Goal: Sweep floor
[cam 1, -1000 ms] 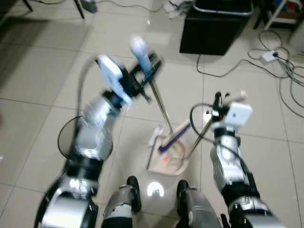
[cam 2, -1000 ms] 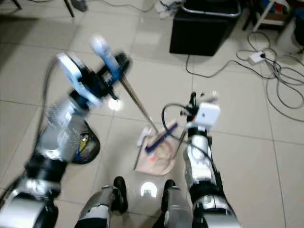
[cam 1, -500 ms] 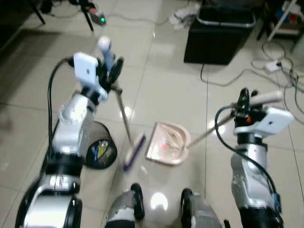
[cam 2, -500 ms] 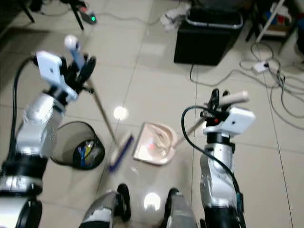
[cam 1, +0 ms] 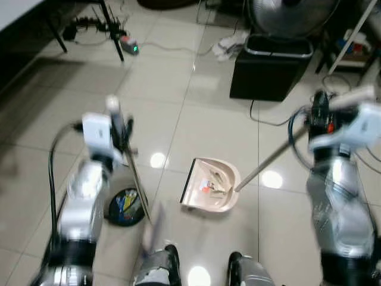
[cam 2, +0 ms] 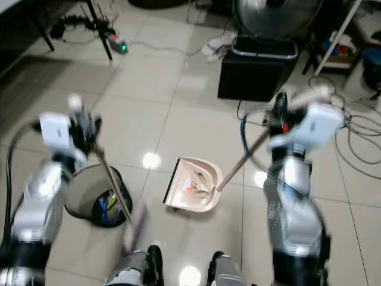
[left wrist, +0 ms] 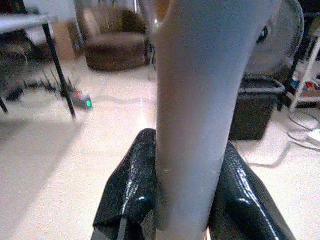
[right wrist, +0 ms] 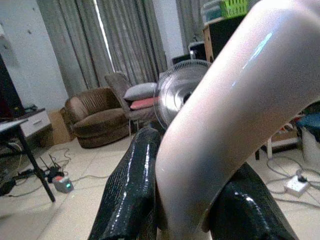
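Left gripper (left wrist: 192, 185) clamped on broom handle (cam 1: 136, 179); bristles on floor by bin (cam 1: 124, 205) | right gripper (right wrist: 192, 200) clamped on dustpan handle (cam 1: 271, 158); dustpan (cam 1: 211, 185) on tile ahead of feet

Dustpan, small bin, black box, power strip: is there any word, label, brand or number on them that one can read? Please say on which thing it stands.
No text can be read.
Dustpan: coloured scraps inside, no letters legible.
Small bin: colourful wrappers inside, print too blurred to read.
Black bin: no label visible.
Power strip: a green light, no lettering legible.
Left gripper and right gripper, each shut on a handle: no markings.
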`<state>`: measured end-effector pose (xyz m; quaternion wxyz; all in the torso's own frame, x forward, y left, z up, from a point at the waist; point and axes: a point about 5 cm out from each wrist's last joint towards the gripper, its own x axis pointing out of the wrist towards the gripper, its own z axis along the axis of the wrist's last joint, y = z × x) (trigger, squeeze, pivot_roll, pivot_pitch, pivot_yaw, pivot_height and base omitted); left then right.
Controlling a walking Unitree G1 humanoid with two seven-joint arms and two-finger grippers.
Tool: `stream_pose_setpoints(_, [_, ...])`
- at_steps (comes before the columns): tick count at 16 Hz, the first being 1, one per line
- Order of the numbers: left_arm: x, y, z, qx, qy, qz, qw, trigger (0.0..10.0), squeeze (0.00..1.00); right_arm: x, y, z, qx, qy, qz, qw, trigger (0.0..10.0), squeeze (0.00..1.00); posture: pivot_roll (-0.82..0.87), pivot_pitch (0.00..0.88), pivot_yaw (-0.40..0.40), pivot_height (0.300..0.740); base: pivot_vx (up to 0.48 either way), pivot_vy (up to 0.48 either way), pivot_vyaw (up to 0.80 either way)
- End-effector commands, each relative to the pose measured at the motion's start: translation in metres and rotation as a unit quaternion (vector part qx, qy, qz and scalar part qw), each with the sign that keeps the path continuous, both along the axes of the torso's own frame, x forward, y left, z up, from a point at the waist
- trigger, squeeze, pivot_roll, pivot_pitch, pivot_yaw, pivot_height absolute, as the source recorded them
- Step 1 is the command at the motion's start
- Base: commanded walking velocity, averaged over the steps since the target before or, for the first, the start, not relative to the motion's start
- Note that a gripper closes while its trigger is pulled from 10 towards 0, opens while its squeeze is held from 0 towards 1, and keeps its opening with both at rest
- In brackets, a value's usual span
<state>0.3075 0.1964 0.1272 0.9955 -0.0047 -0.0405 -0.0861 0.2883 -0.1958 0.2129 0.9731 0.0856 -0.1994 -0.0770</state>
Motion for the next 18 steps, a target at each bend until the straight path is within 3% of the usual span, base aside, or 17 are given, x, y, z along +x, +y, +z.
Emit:
stream_pose_setpoints(1, [-0.008, 0.001, 0.000, -0.014, 0.003, 0.005, 1.000, 10.0, 0.00, -0.001, 0.007, 0.030, 0.009, -0.046, 0.021, 0.999, 10.0, 0.00, -0.11, 0.055, 0.075, 0.740, 0.000, 0.000, 0.80])
stream_pose_setpoints(3, [-0.019, 0.002, -0.003, -0.012, 0.006, 0.021, 1.000, 10.0, 0.00, 0.006, 0.012, 0.052, 0.011, -0.052, 0.046, 0.998, 10.0, 0.00, -0.10, 0.034, 0.069, 0.740, 0.000, 0.000, 0.80])
stream_pose_setpoints(6, [-0.021, 0.000, -0.002, -0.002, 0.015, 0.032, 0.999, 10.0, 0.00, 0.014, 0.018, 0.067, 0.018, -0.052, 0.074, 0.996, 10.0, 0.00, -0.09, 0.017, 0.063, 0.740, 0.000, 0.000, 0.80])
stream_pose_setpoints(9, [-0.018, -0.009, 0.007, 0.035, -0.010, 0.019, 0.999, 10.0, 0.00, 0.019, 0.018, 0.071, 0.033, -0.045, 0.080, 0.995, 10.0, 0.00, -0.07, 0.012, 0.059, 0.740, 0.000, 0.000, 0.80])
stream_pose_setpoints(13, [-0.018, -0.011, 0.011, 0.044, -0.016, 0.018, 0.999, 10.0, 0.00, 0.022, 0.013, 0.069, 0.053, -0.036, 0.072, 0.995, 10.0, 0.00, -0.06, 0.013, 0.061, 0.740, 0.000, 0.000, 0.80])
stream_pose_setpoints(18, [-0.017, -0.011, 0.011, 0.046, -0.018, 0.020, 0.999, 10.0, 0.00, 0.025, 0.008, 0.066, 0.070, -0.036, 0.060, 0.995, 10.0, 0.00, -0.06, 0.016, 0.058, 0.740, 0.274, 0.000, 0.00])
